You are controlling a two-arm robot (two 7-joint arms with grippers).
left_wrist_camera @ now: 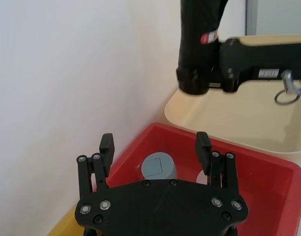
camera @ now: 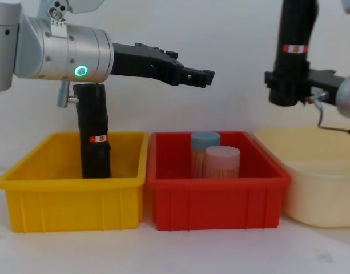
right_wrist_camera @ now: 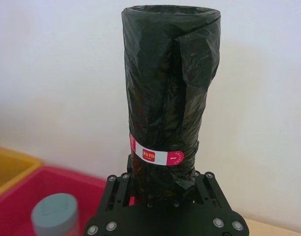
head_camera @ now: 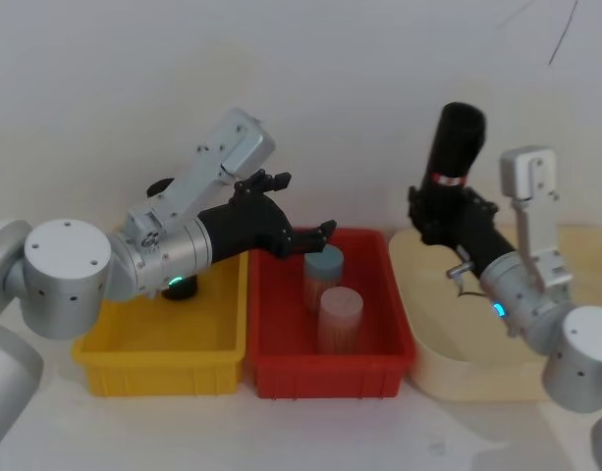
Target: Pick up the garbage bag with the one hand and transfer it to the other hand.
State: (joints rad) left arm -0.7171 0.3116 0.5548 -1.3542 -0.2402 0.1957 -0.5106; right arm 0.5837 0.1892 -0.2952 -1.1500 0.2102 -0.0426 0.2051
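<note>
The garbage bag (head_camera: 456, 137), a tall black roll of crinkled plastic with a red sticker, stands upright in my right gripper (head_camera: 441, 211). That blue-lit gripper is shut on the roll's lower end, just below the sticker (right_wrist_camera: 156, 156), above the back left of the beige tub. The roll (camera: 293, 34) hangs clear of everything below it. My green-lit left gripper (head_camera: 305, 204) is open with nothing between its fingers. It hovers above the red bin (camera: 217, 205), pointing toward the bag (left_wrist_camera: 197, 29) but well apart from it.
A second, smoother black roll (camera: 93, 134) stands in the yellow bin (head_camera: 163, 368) under my left wrist. The red bin (head_camera: 330, 378) holds a blue-lidded jar (head_camera: 323, 263) and a pink-lidded jar (head_camera: 340, 314). The beige tub (head_camera: 448, 378) sits at the right; a white wall is close behind.
</note>
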